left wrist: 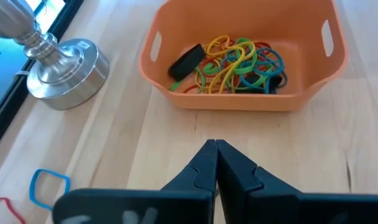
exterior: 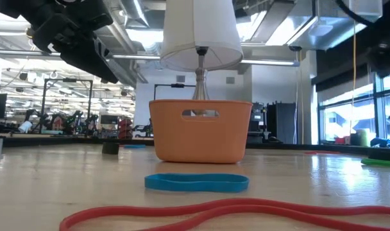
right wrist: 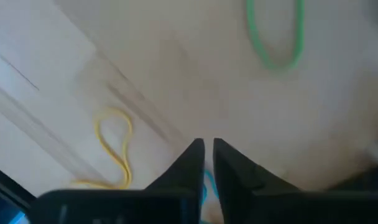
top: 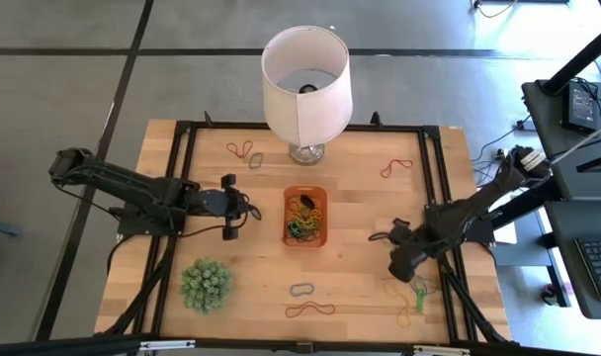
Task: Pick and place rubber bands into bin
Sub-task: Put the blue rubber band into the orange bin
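Note:
The orange bin [top: 305,188] stands mid-table and holds several rubber bands [left wrist: 239,62] in yellow, green, blue, red and black. My left gripper [top: 253,210] is shut and empty, just left of the bin, pointing at it [left wrist: 217,146]. My right gripper [top: 397,269] hovers at the near right, its fingers almost together [right wrist: 205,146], above a yellow band [right wrist: 114,149] and a green band [right wrist: 276,34]. A blue sliver [right wrist: 207,183] shows behind its fingers. Loose bands lie flat on the table: a blue one [exterior: 196,183] and a red one [exterior: 233,208] in front of the bin. My right gripper may have the blue sliver between its fingers, but the fingers hide the spot, so I cannot tell whether it touches it. My left gripper touches nothing.
A white lampshade on a metal base [top: 302,84] stands at the far edge behind the bin. A spiky green ball plant [top: 206,285] sits near left. More bands lie far left [top: 243,150] and far right [top: 395,166]. Black frame rails [top: 182,198] run along the table's sides.

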Controlling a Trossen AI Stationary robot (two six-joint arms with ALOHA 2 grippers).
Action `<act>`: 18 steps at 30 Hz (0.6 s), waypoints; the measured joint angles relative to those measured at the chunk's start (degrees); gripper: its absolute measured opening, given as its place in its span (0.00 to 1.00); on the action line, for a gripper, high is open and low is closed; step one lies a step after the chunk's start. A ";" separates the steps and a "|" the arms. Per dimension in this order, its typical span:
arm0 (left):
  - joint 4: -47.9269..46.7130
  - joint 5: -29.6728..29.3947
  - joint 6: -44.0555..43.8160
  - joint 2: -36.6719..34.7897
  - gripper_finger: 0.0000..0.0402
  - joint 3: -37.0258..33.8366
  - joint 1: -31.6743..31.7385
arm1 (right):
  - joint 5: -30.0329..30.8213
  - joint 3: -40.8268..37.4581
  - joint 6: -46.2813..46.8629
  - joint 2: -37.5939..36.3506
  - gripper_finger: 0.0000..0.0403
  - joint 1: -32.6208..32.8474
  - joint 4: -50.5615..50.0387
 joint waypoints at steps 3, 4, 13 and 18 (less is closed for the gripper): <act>0.15 0.02 -0.92 0.00 0.01 0.00 0.00 | -0.45 -0.83 4.17 0.96 0.15 3.92 0.15; 0.19 0.02 -1.55 0.00 0.01 0.00 0.00 | -0.51 -0.99 5.44 1.44 0.17 5.14 0.31; 0.22 0.03 -2.49 0.00 0.01 0.00 0.00 | -1.03 -1.58 11.88 6.83 0.32 13.07 2.76; 0.42 -0.02 -2.49 0.00 0.01 0.00 0.00 | -3.32 -1.60 12.38 10.67 0.33 15.61 3.35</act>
